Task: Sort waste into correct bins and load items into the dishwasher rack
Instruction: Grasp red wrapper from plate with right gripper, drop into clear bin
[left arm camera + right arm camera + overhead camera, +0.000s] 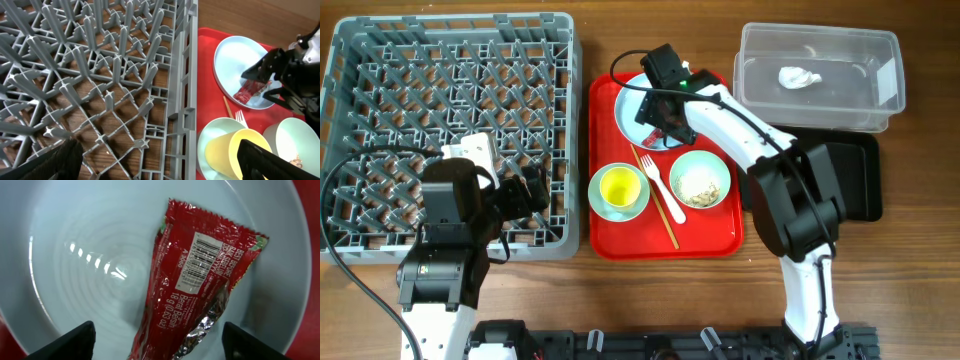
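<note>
Overhead, the right gripper (pixel 665 128) hangs low over the round white plate (pixel 630 110) at the far end of the red serving tray (pixel 610 235), and its wrist view shows the fingers spread wide, one on each side of the red foil wrapper (pixel 195 285), with nothing clasped between them; the wrapper lies flat in the plate, barcode side up, its crimped end at the top of that view. Nearer the front of the tray, a small yellow cup (pixel 619 186) stands inside one pale mint-green bowl (pixel 600 205), and the second mint-green bowl (pixel 701 180) beside it holds beige rice-like crumbs (pixel 700 186). Between the two bowls lie the white plastic fork (pixel 665 190) and the thin wooden chopsticks (pixel 668 230), both on the tray. The crumpled white tissue (pixel 798 77) sits in the clear plastic tub (pixel 880 60) at the far right of the wooden surface (pixel 920 280), with the shallow black tray (pixel 855 180) just in front of the tub. The left gripper (pixel 532 188) hovers over the near right part of the grey dishwasher rack (pixel 450 90), fingers well apart and holding nothing, and no dishes stand among the rack's pegs
</note>
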